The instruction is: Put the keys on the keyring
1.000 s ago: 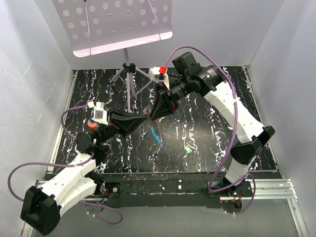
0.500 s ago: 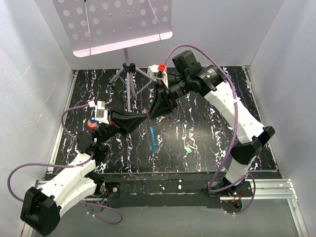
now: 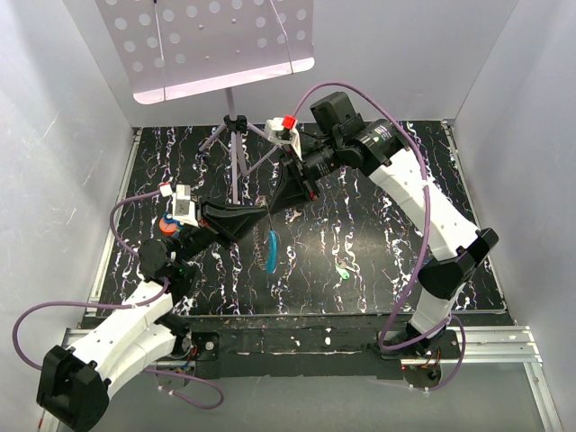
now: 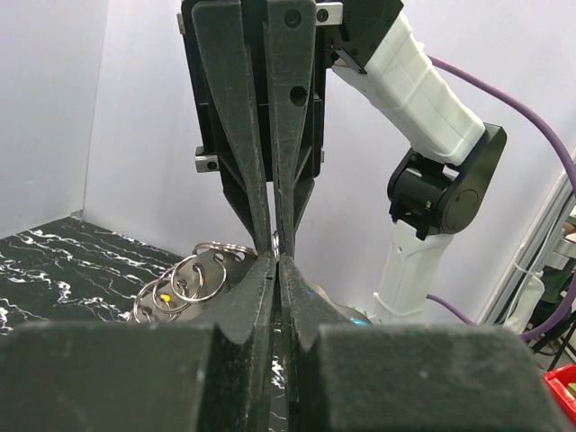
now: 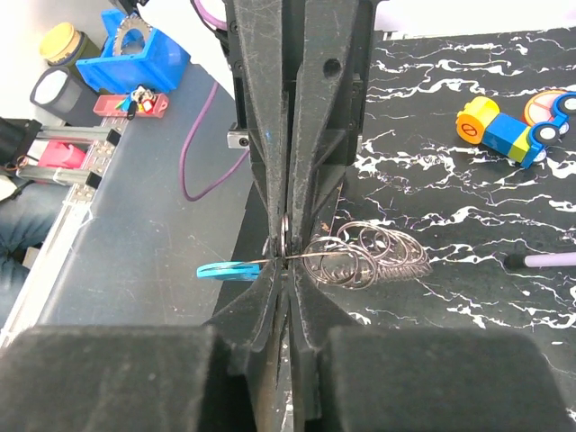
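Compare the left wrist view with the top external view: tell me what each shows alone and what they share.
Only the left wrist view gives the close-up: the left gripper and right gripper meet tip to tip, with the silvery loops of the keyring bunched just left of the tips. Only the top external view shows the green key lying on the table apart from both grippers, and the purple tripod stand at the far side. Both show the two grippers, the right arm and the marbled table.
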You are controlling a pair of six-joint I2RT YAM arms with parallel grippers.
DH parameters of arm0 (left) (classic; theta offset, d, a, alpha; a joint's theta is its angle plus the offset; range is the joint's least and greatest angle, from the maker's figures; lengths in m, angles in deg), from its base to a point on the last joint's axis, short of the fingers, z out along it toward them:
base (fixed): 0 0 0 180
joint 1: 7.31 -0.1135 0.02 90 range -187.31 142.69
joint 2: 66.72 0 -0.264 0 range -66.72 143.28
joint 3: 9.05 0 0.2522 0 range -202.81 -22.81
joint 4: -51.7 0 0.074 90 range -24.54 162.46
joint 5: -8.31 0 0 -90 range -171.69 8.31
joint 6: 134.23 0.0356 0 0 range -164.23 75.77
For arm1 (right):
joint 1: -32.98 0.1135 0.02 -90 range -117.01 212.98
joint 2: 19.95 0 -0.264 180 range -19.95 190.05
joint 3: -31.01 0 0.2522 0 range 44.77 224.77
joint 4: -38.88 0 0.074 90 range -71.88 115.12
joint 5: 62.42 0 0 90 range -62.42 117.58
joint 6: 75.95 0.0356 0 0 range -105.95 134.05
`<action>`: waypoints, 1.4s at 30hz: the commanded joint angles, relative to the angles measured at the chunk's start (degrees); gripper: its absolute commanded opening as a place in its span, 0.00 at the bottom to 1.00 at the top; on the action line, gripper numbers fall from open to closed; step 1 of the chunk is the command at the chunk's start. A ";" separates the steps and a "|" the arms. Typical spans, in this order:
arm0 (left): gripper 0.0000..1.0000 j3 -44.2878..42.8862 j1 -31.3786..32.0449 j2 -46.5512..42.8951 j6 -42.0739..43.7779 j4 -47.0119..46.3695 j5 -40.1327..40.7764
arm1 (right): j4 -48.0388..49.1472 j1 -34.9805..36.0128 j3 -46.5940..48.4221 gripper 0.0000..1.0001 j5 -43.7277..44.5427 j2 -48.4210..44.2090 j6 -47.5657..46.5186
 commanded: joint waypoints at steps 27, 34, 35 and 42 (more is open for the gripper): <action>0.78 -18.50 -2.69 -9.21 18.04 65.33 -19.97 | -22.64 1.71 -7.21 0.01 10.64 -3.02 -30.04; 0.77 -14.55 -2.96 -2.78 8.99 47.15 -22.46 | -24.41 2.68 -6.77 0.01 8.97 -1.79 -31.02; 0.77 -13.58 -2.96 -2.43 7.76 45.39 -21.92 | -24.50 2.68 -6.60 0.01 8.62 -1.70 -31.10; 0.70 -13.31 -2.96 0.12 4.85 43.26 -20.87 | -25.29 2.77 -5.55 0.01 7.30 -0.21 -30.58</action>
